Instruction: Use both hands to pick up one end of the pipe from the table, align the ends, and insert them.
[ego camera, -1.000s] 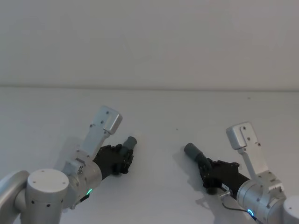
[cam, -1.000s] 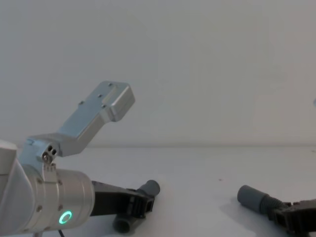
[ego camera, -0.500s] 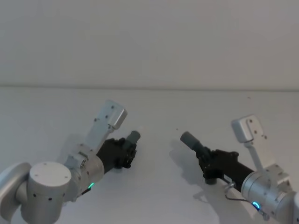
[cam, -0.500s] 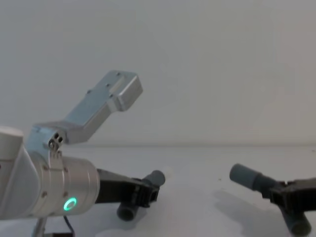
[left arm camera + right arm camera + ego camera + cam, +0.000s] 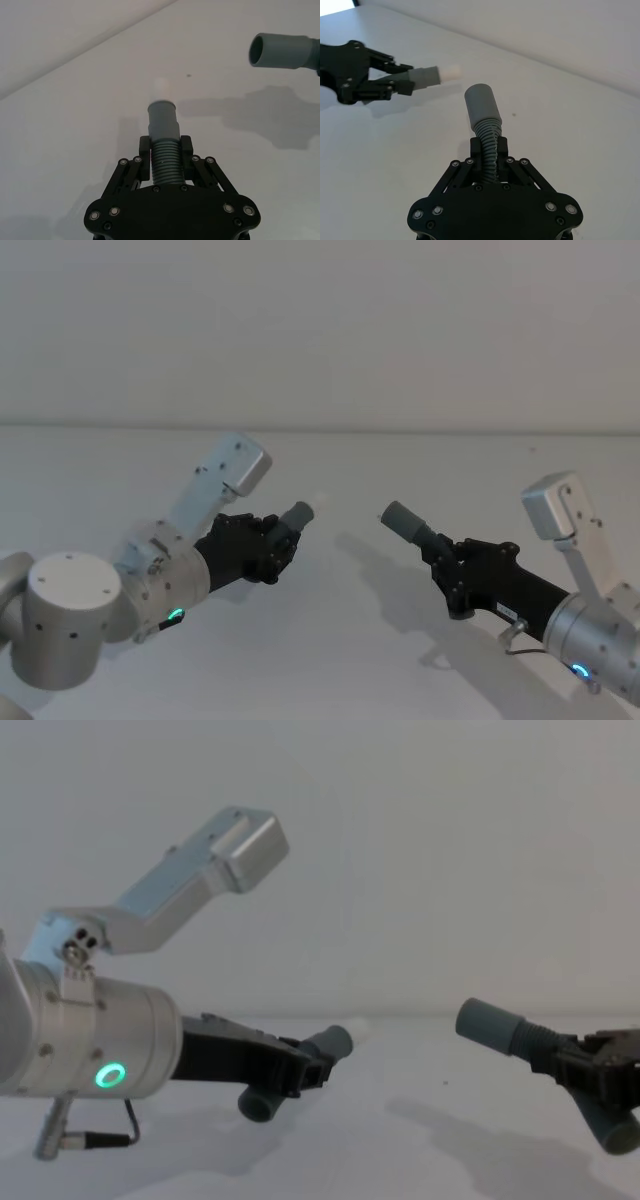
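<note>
Above the table [image 5: 330, 660], left gripper [image 5: 277, 540] and right gripper [image 5: 446, 553], each pinching its half of the pipe [image 5: 296, 518], are raising white tip [image 5: 449, 73] toward socket [image 5: 402, 519], gap narrowing.

Both pipe ends are held above the counter [image 5: 340, 650]. The left end effector [image 5: 278, 545] is clamped on the left hose piece [image 5: 165, 157], the right end effector [image 5: 447, 558] on the right hose piece [image 5: 489, 142]. Between the white-tipped cuff [image 5: 300, 513] and the socket cuff [image 5: 402, 519] lies open air: a free lane, cuffs apart. Bare counter runs beneath it and back to the wall [image 5: 320, 330]. The left bracket [image 5: 225, 475] and right bracket [image 5: 570, 520] rise outside the lane. Hose tails hang below the fingers.
</note>
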Robot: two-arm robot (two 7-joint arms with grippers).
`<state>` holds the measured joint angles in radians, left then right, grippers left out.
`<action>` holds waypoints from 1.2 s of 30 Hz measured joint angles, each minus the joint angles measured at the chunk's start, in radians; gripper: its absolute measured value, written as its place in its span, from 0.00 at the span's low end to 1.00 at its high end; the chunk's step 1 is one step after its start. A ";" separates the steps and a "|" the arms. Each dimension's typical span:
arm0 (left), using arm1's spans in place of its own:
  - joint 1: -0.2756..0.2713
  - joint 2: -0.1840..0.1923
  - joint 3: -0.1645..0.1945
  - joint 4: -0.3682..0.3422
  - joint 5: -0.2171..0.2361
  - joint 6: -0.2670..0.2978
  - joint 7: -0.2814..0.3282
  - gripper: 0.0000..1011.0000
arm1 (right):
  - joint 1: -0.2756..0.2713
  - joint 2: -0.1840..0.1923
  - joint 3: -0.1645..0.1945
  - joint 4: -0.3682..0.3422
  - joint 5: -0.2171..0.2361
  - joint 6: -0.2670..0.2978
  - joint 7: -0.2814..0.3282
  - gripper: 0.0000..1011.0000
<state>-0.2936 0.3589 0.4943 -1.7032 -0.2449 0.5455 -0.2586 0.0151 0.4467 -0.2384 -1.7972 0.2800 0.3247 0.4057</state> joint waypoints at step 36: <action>-0.134 0.207 -0.002 0.046 -0.194 -0.030 -0.486 0.33 | 0.052 0.208 -0.002 0.174 0.149 -0.462 0.478 0.15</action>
<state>-0.4273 0.5661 0.4925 -1.6576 -0.4392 0.5159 -0.7446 0.0670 0.6550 -0.2409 -1.6235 0.4293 -0.1372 0.8835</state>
